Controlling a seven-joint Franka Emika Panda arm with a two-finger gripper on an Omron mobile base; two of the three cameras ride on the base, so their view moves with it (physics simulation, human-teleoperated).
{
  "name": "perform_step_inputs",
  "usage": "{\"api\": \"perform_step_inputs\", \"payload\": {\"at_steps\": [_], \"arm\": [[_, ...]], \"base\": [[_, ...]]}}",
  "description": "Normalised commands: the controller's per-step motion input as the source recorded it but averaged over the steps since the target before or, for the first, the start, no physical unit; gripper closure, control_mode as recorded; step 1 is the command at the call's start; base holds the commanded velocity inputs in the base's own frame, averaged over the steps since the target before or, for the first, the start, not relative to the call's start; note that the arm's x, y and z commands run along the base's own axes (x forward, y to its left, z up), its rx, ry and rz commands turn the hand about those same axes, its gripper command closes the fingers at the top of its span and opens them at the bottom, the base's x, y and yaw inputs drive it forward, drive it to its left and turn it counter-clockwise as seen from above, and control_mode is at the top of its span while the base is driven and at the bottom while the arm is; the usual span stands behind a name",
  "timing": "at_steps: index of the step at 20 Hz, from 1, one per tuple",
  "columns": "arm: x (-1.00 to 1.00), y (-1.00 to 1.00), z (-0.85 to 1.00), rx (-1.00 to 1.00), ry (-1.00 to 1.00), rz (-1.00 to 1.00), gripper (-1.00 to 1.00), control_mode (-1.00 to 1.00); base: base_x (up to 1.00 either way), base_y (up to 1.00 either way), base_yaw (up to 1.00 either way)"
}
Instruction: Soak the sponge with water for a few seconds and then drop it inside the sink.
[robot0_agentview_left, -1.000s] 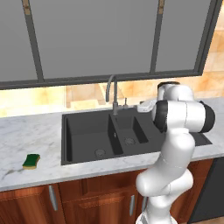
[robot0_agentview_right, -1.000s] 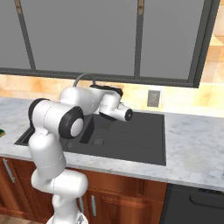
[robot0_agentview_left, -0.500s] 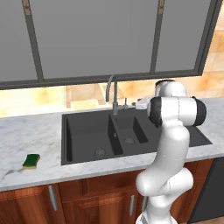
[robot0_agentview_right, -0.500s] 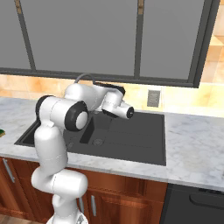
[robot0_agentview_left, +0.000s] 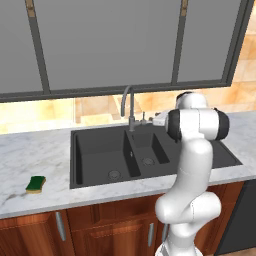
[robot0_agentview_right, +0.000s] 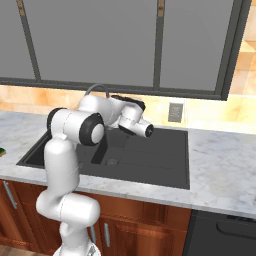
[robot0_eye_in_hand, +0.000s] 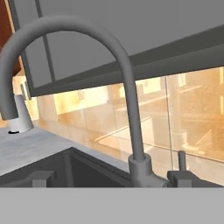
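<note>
2 basins are sitting dry in the dark sink (robot0_agentview_left: 100, 150), each showing nothing but a round drain, and no water is running from the faucet (robot0_agentview_left: 129, 107). The sponge (robot0_agentview_left: 35, 184) is lying on the marble worktop (robot0_agentview_left: 35, 155) well to the left of the sink, near the front edge, untouched. The arm is reaching over the right-hand part of the sink with the pincer (robot0_agentview_right: 148, 131) pointing away from the sponge, toward the faucet and back wall; in the hand view the gooseneck is looming close, with a small lever beside its base. The frames are not showing the fingers clearly, but the pincer is judged to be standing wide open and carrying nothing. The step in hand is probably either turning on the water or heading for the sponge. Doing it well is likely meaning a gentle push on the lever without knocking the spout aside, then a wide swing left, coming down over the sponge from above, with the fingers straddling its short sides. Gripping low on the yellow body should be keeping it from squirting out once wet.
</note>
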Motion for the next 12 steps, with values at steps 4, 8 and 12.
{"api": "perform_step_inputs", "payload": {"at_steps": [4,8,12], "arm": [[0.09,0.08,-0.11,0.0,-0.01,0.0,-1.0,-1.0],[0.15,0.09,-0.08,0.0,0.0,0.0,-1.0,-1.0],[0.23,0.0,0.0,0.0,0.0,0.0,-1.0,-1.0]], "base": [[0.0,0.0,0.0],[0.0,0.0,0.0],[0.0,0.0,0.0]]}}
